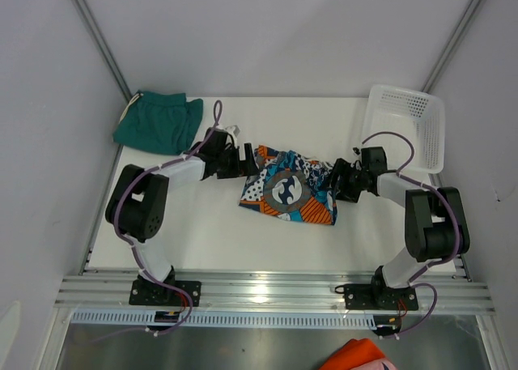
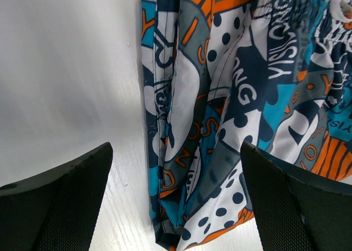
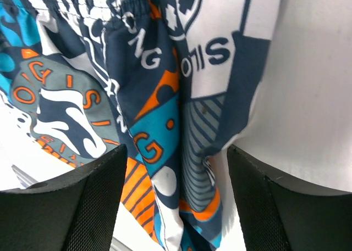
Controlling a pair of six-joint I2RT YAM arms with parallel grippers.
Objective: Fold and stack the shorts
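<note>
Printed shorts (image 1: 287, 190) lie crumpled between left gripper (image 1: 248, 161) and right gripper (image 1: 340, 180), each with jaws spread over a fabric edge. Teal shorts (image 1: 158, 123) lie apart, far left.

We can read lettering only on the printed shorts (image 2: 231, 124), where it is woven into the pattern itself. In the left wrist view we make out white capitals "ONG" on a navy patch. Beside it, running sideways, is white lettering that looks like "VISIY". Lower down, orange letters "S", "O", "N" climb along a fold. In the right wrist view we read white "NG" on navy, navy letters close to "OTIS" on white, and orange "G", "I", "S" curving over grey. From the top camera the print is too small for us to read.
</note>
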